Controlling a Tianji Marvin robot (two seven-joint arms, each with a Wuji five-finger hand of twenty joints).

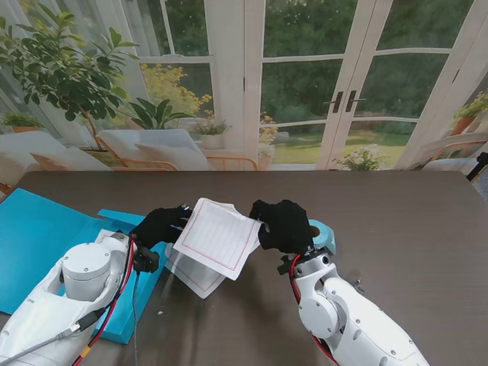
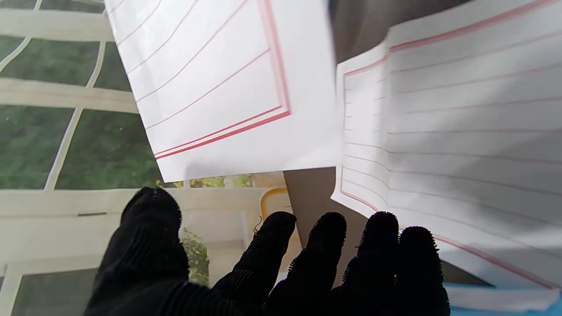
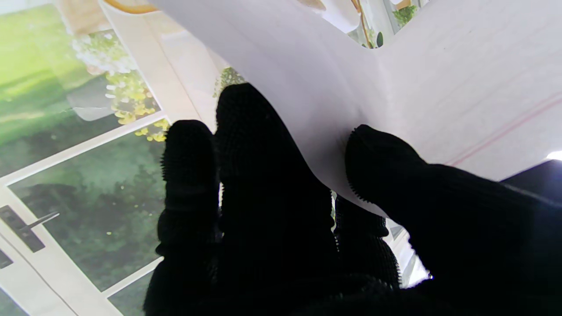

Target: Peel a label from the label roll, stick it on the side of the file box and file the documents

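Table: dark brown wood-grain tabletop (image 1: 412,221); work sits around the middle.
File box: flat bright-blue plastic file box (image 1: 38,236) lies open at the left, apparently positioned to receive papers.
Documents: white red-ruled paper sheets; upper sheet (image 1: 219,236) is raised off the table, lower sheet (image 1: 194,276) lies beneath, beside the box.
Right hand: black-gloved right hand (image 1: 284,226) pinches the upper sheet's edge between thumb and fingers (image 3: 259,145), likely to carry it boxward.
Left hand: black-gloved left hand (image 1: 162,224), fingers spread, gripping nothing, near the sheet's other edge, probably to steady it.
Label roll: light-blue label roll (image 1: 323,233), partly hidden behind the right hand.
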